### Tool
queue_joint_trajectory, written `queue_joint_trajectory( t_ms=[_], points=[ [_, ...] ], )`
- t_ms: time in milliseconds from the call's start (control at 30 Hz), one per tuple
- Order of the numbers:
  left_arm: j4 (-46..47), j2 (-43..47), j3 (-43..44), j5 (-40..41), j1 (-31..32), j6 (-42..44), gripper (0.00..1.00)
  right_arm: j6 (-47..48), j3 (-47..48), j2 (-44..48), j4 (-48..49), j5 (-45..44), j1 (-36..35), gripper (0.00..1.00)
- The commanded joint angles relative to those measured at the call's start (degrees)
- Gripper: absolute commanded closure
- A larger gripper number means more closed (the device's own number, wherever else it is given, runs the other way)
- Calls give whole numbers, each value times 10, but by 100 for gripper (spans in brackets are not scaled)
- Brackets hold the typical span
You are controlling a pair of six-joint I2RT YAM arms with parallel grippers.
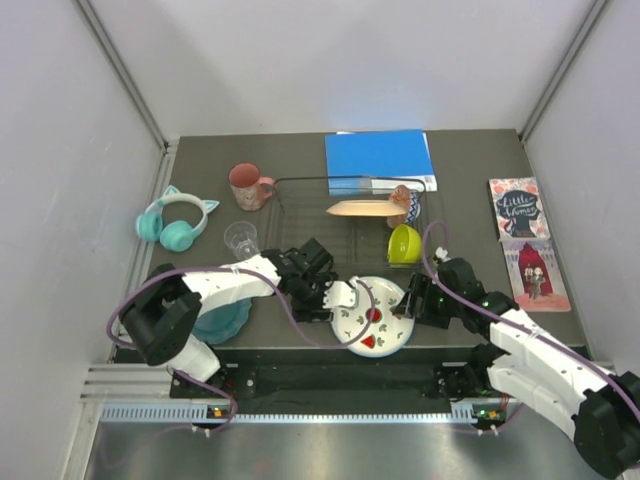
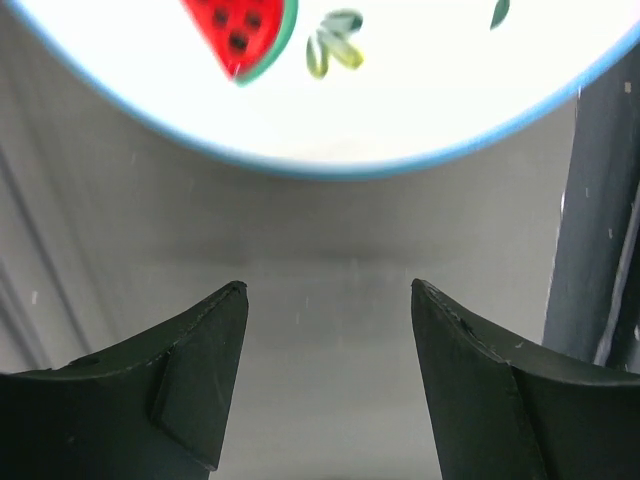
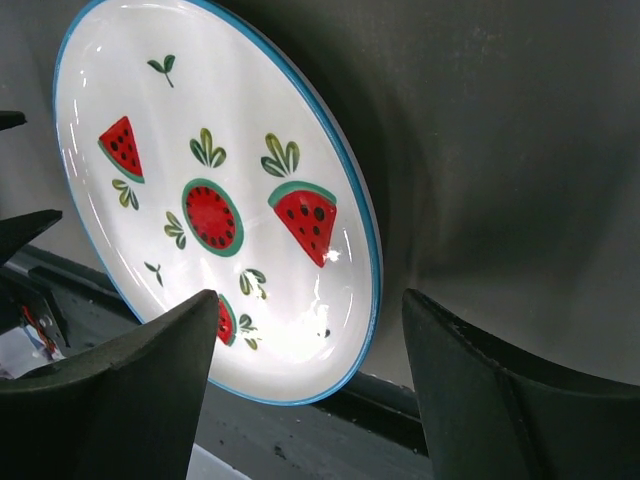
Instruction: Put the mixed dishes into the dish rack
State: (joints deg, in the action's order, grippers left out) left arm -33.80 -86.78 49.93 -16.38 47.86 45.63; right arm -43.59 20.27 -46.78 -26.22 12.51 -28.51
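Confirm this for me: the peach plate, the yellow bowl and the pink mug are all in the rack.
Wrong on one count. The pink mug is not in the rack; it stands on the table just outside the rack's far left corner, as the top view shows. The peach plate and the yellow bowl are in the rack.

light: bright, overhead | glare: watermelon plate (image 3: 215,200) sheen | blur: left wrist close-up soft, perhaps overexposed
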Motion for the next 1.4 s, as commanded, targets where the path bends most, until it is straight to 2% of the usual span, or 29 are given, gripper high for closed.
queue_joint_trajectory(
  t_ms=[0, 367, 667, 800, 1000, 1367],
  points=[
    [65, -28, 11, 1, 24, -14, 28, -4, 2, 1, 8, 1, -7, 27],
    [106, -119, 56, 14, 83, -46, 28, -4, -13, 26, 16, 14, -8, 28],
    [113, -182, 134, 14, 127, -72, 28, 31, -7, 62, 47, 79, -8, 31],
    [111, -192, 150, 14, 138, -81, 28, 46, 9, 106, 50, 108, -8, 35],
    [141, -196, 148, 42, 157, -109, 28, 52, 16, 155, 87, 152, -8, 36],
    [167, -199, 159, 41, 174, -134, 28, 40, 22, 158, 199, 252, -8, 37]
  ],
)
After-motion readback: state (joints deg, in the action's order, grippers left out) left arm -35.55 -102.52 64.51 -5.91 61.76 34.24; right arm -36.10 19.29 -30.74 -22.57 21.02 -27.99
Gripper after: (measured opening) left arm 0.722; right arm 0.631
